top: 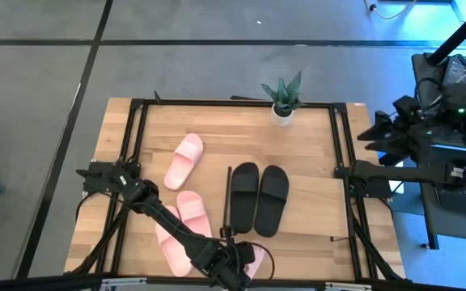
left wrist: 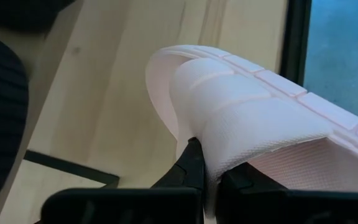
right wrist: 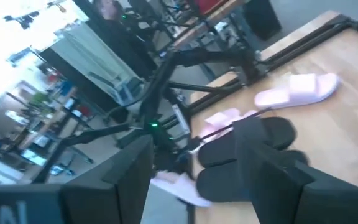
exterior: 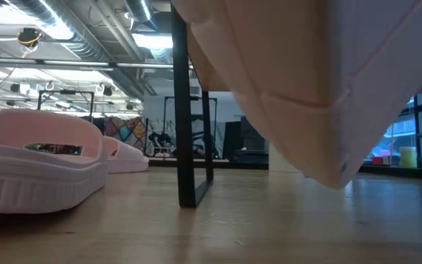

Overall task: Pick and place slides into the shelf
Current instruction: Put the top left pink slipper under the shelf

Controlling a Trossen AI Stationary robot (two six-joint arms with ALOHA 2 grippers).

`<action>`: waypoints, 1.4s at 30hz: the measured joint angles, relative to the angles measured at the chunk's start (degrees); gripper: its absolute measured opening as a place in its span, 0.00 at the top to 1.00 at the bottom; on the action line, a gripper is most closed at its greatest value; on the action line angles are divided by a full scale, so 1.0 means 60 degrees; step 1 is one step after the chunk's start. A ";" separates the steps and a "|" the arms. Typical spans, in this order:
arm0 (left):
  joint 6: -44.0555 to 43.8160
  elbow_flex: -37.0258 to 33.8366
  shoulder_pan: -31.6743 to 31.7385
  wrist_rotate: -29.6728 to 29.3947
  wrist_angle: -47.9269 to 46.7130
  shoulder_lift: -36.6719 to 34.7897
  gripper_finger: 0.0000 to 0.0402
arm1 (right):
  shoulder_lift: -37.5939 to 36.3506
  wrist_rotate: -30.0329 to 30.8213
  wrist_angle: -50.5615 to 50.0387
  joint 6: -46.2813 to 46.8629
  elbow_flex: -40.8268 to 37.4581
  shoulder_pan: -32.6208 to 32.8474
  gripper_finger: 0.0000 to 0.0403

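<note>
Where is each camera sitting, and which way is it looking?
High view: above the table, straight down; both arms show, black slides in the middle.
Low view: at tabletop height, level across; a lifted pink slide fills the top.
Left wrist view: on the left arm; the left gripper pinches that pink slide's strap.
Right wrist view: on the right arm, off the table's side; the open right gripper frames the black slides.
Shared: high and right wrist views both show the black slides.
</note>
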 joint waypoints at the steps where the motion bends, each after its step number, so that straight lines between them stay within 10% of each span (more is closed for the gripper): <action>1: 0.0004 0.0000 0.0029 -0.0001 -0.0006 0.0003 1.00 | -0.0021 -0.0154 0.0006 0.0006 0.0000 0.0000 0.43; 15: 0.0205 0.0000 0.0145 0.0090 -0.0064 0.0001 1.00 | 0.1980 -0.0641 0.2676 -0.0525 -0.0010 0.0343 0.43; 26: 0.0176 0.0000 0.0096 0.0105 -0.0061 -0.0001 1.00 | 0.4201 -0.0657 0.7182 0.0420 -0.0015 0.4357 0.43; 42: 0.0252 0.0000 0.0096 0.0026 -0.0058 -0.0001 1.00 | 0.6855 0.5555 0.7454 0.2507 -0.0015 1.0720 0.43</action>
